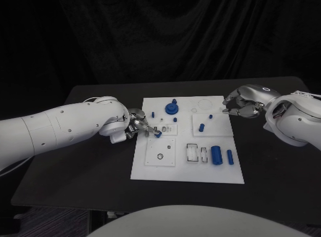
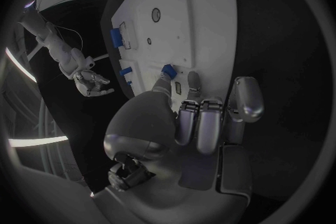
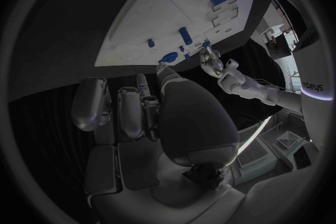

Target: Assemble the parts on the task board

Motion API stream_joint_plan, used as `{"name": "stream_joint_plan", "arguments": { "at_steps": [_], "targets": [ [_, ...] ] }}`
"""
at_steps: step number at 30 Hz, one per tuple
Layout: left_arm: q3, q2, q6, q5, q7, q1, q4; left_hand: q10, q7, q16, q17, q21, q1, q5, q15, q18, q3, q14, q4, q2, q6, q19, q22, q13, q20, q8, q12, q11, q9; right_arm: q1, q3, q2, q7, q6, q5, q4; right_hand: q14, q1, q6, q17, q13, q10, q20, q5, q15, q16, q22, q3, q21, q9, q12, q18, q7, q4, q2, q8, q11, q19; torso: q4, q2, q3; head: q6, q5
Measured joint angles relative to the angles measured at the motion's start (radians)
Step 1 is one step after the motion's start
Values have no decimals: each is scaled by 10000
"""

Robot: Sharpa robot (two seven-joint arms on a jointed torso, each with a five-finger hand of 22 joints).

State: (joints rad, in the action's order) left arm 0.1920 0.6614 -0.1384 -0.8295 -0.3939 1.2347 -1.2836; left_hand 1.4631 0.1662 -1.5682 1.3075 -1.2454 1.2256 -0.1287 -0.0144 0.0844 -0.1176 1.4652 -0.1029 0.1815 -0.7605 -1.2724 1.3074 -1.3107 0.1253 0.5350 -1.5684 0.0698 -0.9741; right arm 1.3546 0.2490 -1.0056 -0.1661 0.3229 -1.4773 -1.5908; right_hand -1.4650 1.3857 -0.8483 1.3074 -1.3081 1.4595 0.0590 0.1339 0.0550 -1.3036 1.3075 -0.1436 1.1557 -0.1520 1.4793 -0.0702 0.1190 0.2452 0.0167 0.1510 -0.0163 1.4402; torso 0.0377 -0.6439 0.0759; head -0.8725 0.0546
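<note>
While my left hand (image 1: 137, 124) touched a small blue peg (image 1: 157, 133) at the task board's (image 1: 150, 170) left-middle, right hand (image 1: 240, 104) sat curled, empty, w/ most parts unseated, I judged.

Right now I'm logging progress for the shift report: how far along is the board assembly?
Early to midway, I'd judge. A round blue part and small pegs already stand on the task board. The left robot hand touches a small blue piece at the board's left side. The right robot hand hovers off the board's far right corner. Two blue cylinders lie loose near the right edge, apparently not yet placed.
</note>
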Motion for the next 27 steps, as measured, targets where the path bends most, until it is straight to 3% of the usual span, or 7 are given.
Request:
{"name": "stream_joint_plan", "arguments": {
  "at_steps": [27],
  "targets": [
    [24, 72, 79, 142, 328, -46, 75, 37, -13, 0, 0, 0, 87, -100, 0, -1, 151, 0, -130, 7, -14, -37, 0, 8, -37, 1, -3, -37, 367, -24, 0, -7, -82, -217, 0, 9, 0, 120, -105, -59, -25, 0, 36, 2, 0, 67, -1, -83, -96, 8, -27, 0, 35, -83, -119, 0, 0, -37, -2, -5, 2, 0, 36]
  ]
}}
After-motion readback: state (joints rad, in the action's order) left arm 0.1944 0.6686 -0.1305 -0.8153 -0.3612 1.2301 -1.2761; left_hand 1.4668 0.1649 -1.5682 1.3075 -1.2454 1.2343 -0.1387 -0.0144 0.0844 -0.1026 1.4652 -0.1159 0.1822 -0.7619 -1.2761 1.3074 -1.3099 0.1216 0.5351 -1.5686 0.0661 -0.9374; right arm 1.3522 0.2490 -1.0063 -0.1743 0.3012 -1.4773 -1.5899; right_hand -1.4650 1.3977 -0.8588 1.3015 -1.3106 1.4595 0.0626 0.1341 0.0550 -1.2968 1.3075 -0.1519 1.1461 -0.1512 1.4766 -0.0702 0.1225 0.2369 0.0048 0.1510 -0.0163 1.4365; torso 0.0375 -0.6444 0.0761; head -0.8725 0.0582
